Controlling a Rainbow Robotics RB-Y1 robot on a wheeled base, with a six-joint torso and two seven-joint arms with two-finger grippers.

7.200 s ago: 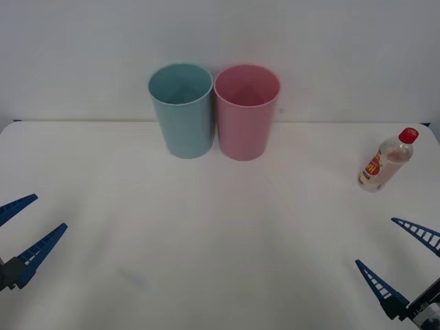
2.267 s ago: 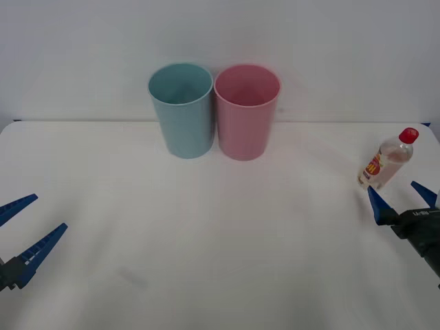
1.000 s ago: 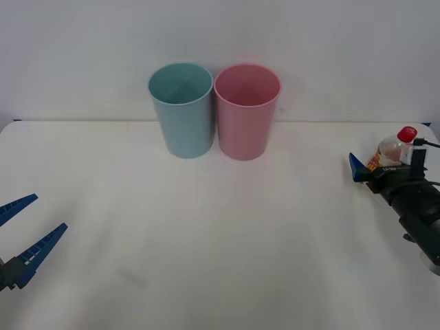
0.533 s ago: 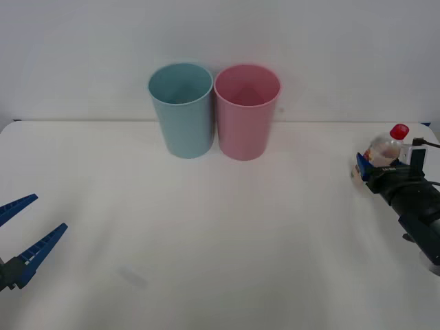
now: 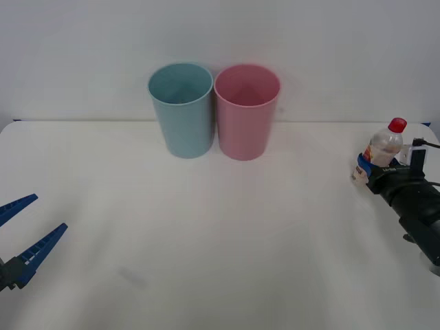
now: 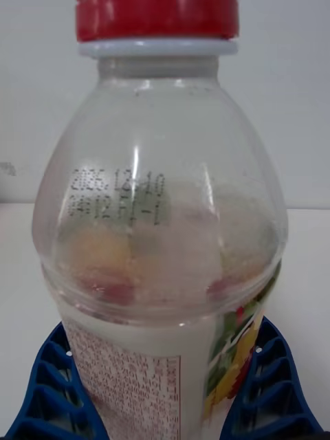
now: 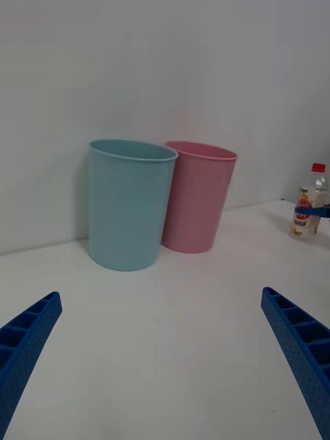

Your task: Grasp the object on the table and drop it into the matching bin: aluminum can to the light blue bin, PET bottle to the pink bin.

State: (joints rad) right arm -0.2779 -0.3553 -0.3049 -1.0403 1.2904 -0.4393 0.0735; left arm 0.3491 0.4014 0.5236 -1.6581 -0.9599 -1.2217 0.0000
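The PET bottle [image 5: 382, 146], small and clear with a red cap and a yellow-red label, stands nearly upright near the right edge of the table [image 5: 220, 227]. My right gripper [image 5: 371, 167] is shut on its lower body. In the right wrist view the bottle [image 6: 161, 227] sits between the blue fingers [image 6: 51, 385] of that gripper [image 6: 161, 395]. The pink bin [image 5: 246, 111] and the light blue bin [image 5: 181, 110] stand side by side at the back, pink on the right. My left gripper [image 5: 31, 227] hangs open at the front left, away from everything.
A plain white wall runs behind the table. The left wrist view takes in the light blue bin [image 7: 129, 205], the pink bin [image 7: 198, 198] and the distant bottle [image 7: 309, 206] over bare white tabletop. Open room lies between the bottle and the bins.
My right gripper came forward from the front right corner to the bottle and shut on it. The bottle stayed nearly upright. The left arm stayed still.
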